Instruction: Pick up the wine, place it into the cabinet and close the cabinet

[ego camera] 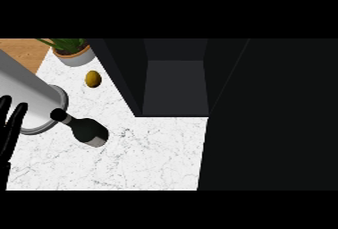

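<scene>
Judging progress: nothing of the task looks done yet. The cabinet (177, 85) stands open at the top centre, its dark interior showing no bottle, with dark panels either side that are probably its doors or walls; I cannot tell which. The whole right side of the view is black, so anything there is unreadable, and the right hand shows nowhere.

The marble bench (145, 156) carries everything else. A large grey cylinder (30, 96) with a round flanged end comes in from the upper left; likely a forearm or some metal vessel, hard to say, and it is cut off by the edge.

The wine bottle (89, 129) is on the bench, left of centre, just below and left of the cabinet opening, its neck pointing up-left toward the cylinder's rim and seemingly touching or overlapping it. Seen from steeply above, so upright versus lying is unclear. It is not held by anything.

The left hand (10, 129) shows at the left edge, fingers straight and pointing up, holding nothing, apart from the bottle; looks like resting.

Left to do: grasp the bottle, put it in the cabinet, close the door.

Smaller stuff: a potted plant (73, 51) at the top left, partly cut off, and a small yellow-brown fruit (93, 78), maybe a lemon, just below it.
</scene>
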Robot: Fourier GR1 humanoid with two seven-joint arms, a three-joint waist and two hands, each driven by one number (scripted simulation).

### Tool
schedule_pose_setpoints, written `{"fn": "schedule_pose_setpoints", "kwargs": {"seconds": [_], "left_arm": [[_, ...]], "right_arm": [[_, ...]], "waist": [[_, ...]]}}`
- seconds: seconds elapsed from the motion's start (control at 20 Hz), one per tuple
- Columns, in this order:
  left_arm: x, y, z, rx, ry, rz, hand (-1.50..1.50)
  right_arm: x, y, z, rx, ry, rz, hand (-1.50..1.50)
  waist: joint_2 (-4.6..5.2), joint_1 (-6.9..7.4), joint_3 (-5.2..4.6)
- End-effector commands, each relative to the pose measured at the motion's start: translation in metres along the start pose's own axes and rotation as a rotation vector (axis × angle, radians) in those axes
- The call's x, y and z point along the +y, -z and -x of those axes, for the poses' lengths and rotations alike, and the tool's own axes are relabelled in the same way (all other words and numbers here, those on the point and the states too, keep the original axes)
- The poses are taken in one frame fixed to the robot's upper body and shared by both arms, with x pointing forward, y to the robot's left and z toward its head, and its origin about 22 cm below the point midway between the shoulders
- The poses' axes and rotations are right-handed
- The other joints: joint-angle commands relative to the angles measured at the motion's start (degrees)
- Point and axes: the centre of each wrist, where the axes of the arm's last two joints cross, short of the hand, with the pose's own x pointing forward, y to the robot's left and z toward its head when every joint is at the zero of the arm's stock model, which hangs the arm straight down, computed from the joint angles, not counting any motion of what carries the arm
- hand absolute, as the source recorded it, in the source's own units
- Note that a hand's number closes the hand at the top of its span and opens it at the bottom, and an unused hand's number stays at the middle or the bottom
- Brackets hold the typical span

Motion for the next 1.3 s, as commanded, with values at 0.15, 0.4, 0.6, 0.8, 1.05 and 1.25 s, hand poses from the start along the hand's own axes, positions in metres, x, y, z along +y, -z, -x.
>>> {"fn": "schedule_pose_setpoints", "kwargs": {"seconds": [0.15,0.4,0.6,0.8,1.05,1.25], "left_arm": [[0.034,0.007,0.0,0.042,-0.027,-0.034,-1.5],[0.062,0.002,0.023,0.084,-0.047,-0.043,-1.5],[0.057,0.022,0.038,0.116,-0.053,-0.04,-1.5],[0.068,0.026,0.055,0.164,-0.048,-0.035,-1.5],[0.087,0.032,0.091,0.176,-0.032,-0.04,-1.5],[0.1,0.02,0.126,0.197,-0.047,-0.068,-1.5]], "right_arm": [[0.0,-0.011,-0.013,-0.021,0.005,-0.001,-1.5],[0.002,-0.013,-0.009,-0.019,0.013,-0.006,-1.5],[0.001,-0.023,-0.03,-0.048,-0.004,-0.023,-1.5],[0.007,-0.019,-0.032,-0.043,0.016,-0.007,-1.5],[-0.006,-0.011,-0.022,-0.031,0.01,-0.022,-1.5],[-0.003,-0.021,-0.028,-0.035,0.009,-0.013,-1.5]], "waist": [[0.01,-0.02,0.01],[-0.01,0.06,0.0],[0.0,-0.28,0.0],[-0.01,-0.2,-0.01],[0.09,-0.35,0.01],[0.06,-0.53,-0.01]]}}
